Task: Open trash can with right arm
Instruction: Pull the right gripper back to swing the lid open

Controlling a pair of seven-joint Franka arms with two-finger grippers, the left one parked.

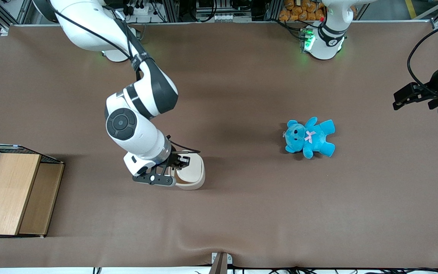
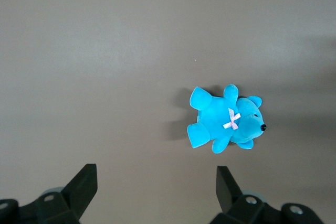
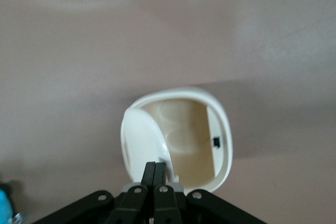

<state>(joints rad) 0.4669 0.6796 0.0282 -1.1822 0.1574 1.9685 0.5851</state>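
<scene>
Even, diffuse overhead light covers the brown bench (image 1: 242, 76), bright without glare. The right arm (image 1: 135, 125) and blue teddy (image 1: 310, 137) cast soft, blurred shadows. In its wrist view the hand (image 3: 156, 170), fingers pressed together, sits above the softly blurred trash can (image 3: 220, 129).

Trash can (image 1: 194, 172) partly hidden under the claw (image 1: 164, 172); wooden box (image 1: 11, 198) edge-cropped.

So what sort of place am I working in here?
Probably a robotics lab bench: a brown cloth-covered table, aluminium framing and cabling at its edge. The black claw, shut, is at the small cream-white plastic trash can, its lid tilted open. A blue teddy lies nearby.
</scene>
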